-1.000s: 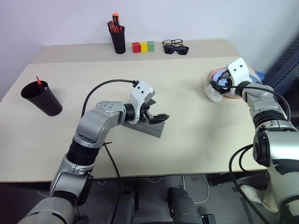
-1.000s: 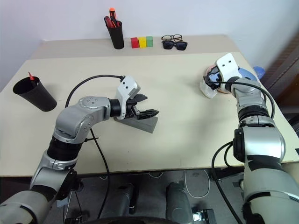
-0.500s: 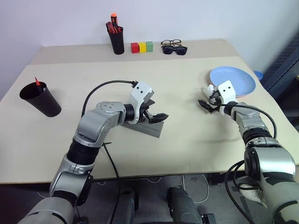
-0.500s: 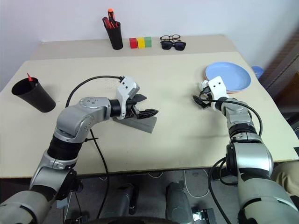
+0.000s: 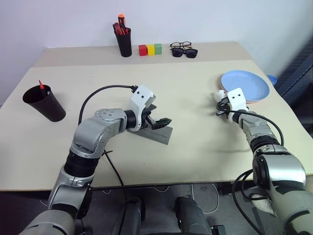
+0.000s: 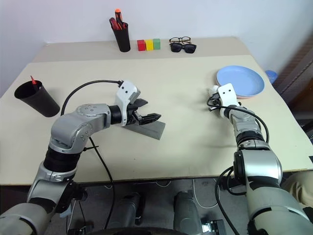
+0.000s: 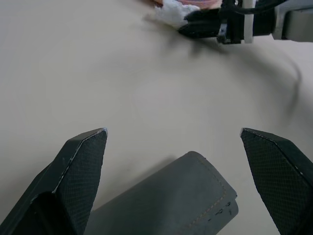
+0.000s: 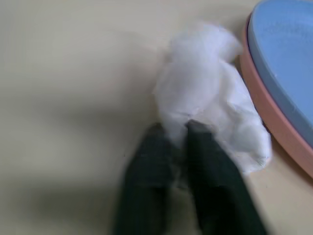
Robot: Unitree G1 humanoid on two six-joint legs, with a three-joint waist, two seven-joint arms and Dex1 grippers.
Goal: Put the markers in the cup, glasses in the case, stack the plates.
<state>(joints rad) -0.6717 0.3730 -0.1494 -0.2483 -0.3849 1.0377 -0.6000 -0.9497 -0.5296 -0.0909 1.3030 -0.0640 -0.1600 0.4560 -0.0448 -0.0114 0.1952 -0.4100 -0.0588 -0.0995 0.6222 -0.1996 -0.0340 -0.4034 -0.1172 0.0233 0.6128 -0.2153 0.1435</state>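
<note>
Your right gripper has pinched shut on what looks like a crumpled white tissue touching the stacked plates, so lifting could drag them, while your left gripper stands spread over the closed case.
</note>
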